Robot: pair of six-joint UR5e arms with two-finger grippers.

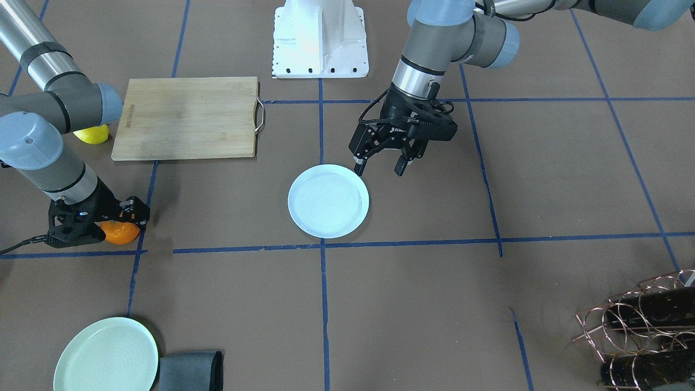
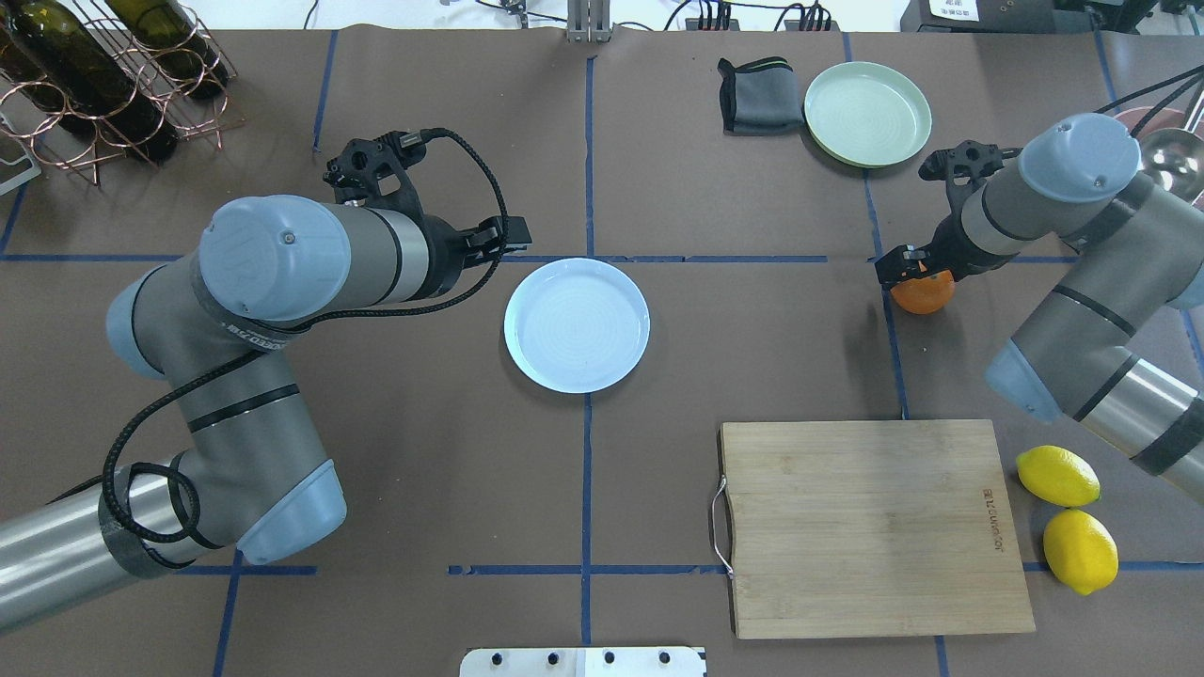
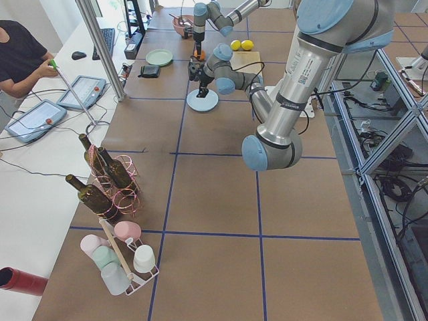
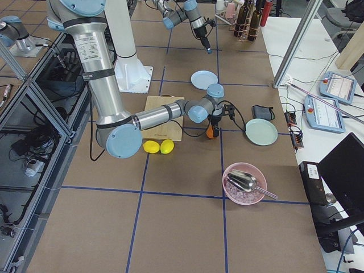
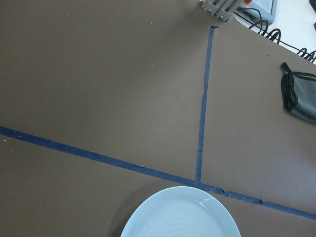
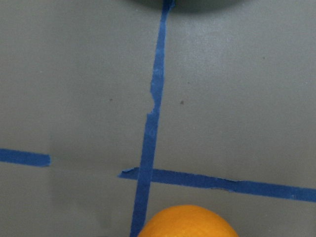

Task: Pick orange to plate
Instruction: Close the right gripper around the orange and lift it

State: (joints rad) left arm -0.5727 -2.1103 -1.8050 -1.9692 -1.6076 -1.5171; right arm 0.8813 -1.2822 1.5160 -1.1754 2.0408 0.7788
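The orange (image 2: pixel 924 297) rests on the brown table by a blue tape crossing, at the table's right side. My right gripper (image 2: pixel 917 275) is lowered over it, with a finger on each side; I cannot tell whether the fingers press on it. The front-facing view shows the orange (image 1: pixel 121 233) under the right gripper (image 1: pixel 117 224), and its top (image 6: pixel 187 222) fills the bottom edge of the right wrist view. The pale bluish-white plate (image 2: pixel 531 329) lies empty at the table's middle. My left gripper (image 1: pixel 379 169) hovers open just beside the plate's rim (image 1: pixel 304 217), holding nothing.
A bamboo cutting board (image 2: pixel 875 527) lies near the robot's right, with two lemons (image 2: pixel 1058 477) beside it. A mint-green plate (image 2: pixel 867 113) and a folded grey cloth (image 2: pixel 757 94) sit at the far right. A wire rack of bottles (image 2: pixel 85 85) stands far left.
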